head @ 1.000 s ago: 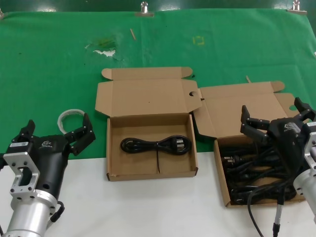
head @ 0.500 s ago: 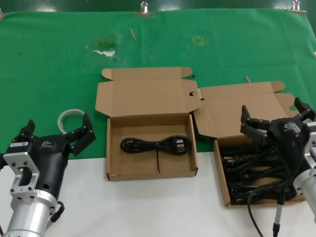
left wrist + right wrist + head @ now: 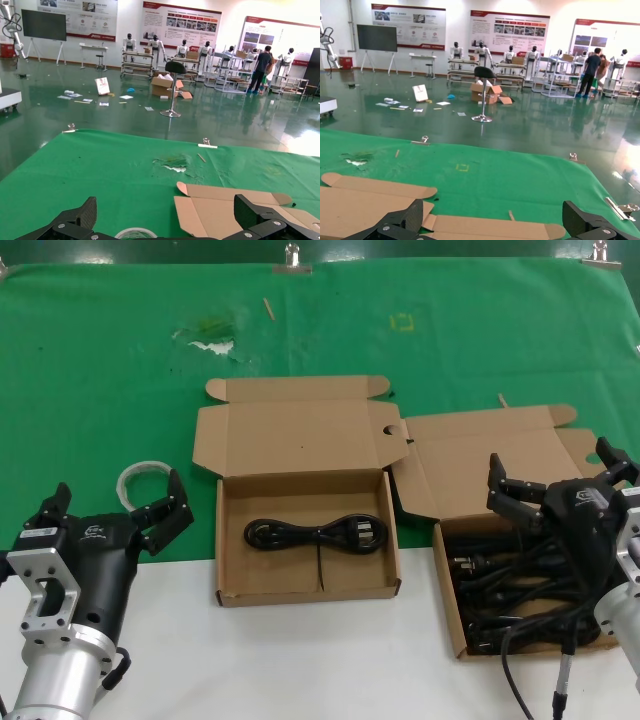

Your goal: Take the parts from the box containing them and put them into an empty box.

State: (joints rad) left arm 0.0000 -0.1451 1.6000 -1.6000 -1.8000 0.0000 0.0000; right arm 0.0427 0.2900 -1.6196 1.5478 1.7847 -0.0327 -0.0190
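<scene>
The box containing the parts (image 3: 452,600) stands at the right with its plain lid (image 3: 480,455) laid open. Several black power cords (image 3: 510,585) lie tangled in it. My right gripper (image 3: 552,465) hovers open and empty over this box's far edge. In the right wrist view the gripper (image 3: 495,215) looks over the lid flap (image 3: 485,226). The other box (image 3: 308,590), with a dotted lid (image 3: 295,435), stands in the middle and holds one bundled cord (image 3: 318,533). My left gripper (image 3: 118,495) is open and empty, left of that box. It also shows in the left wrist view (image 3: 165,215).
A clear tape roll (image 3: 140,480) lies just beyond the left gripper and shows in the left wrist view (image 3: 135,233). A black robot cable with a metal tip (image 3: 562,680) hangs at the right box's front. Green cloth (image 3: 420,350) covers the far table; white surface (image 3: 300,660) is nearest.
</scene>
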